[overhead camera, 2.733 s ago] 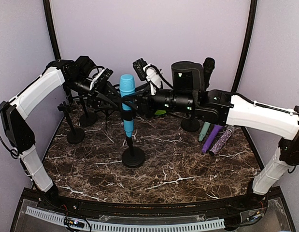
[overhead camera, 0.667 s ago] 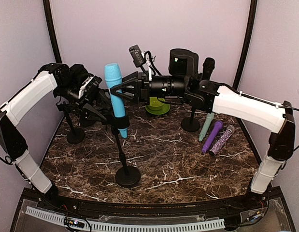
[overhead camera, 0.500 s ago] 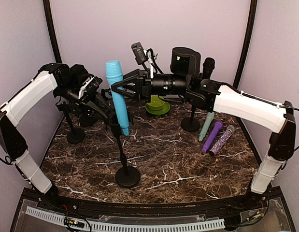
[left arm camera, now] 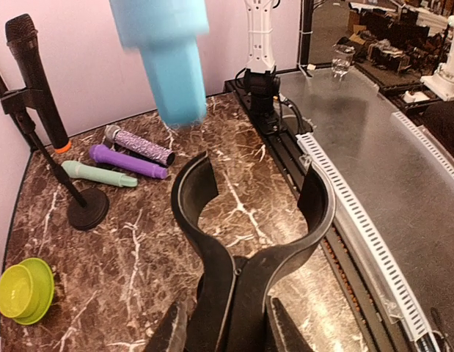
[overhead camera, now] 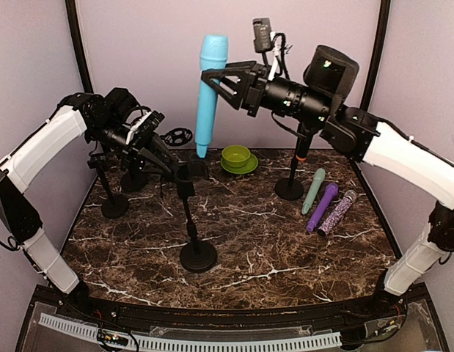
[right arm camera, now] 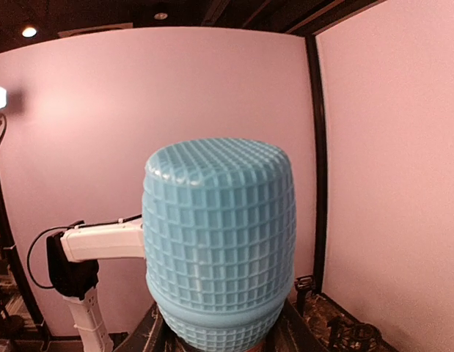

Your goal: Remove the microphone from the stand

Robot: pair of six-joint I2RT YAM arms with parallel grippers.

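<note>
Up high, the right gripper [overhead camera: 214,76] clenched the sky-blue plastic microphone [overhead camera: 208,110], well above the round clip [left arm camera: 249,220] of the black metal stand [overhead camera: 191,220], whose neck the left gripper [overhead camera: 170,167] squeezed, a green bowl [overhead camera: 238,158] just behind.

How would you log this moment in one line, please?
mic: in right gripper, above stand | left gripper: shut on stand | clip: empty

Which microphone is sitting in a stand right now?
The black microphone with the orange ring, clipped in its stand. The blue microphone is up in the right gripper; the green one, the purple one and the glittery one lie on the table.
</note>
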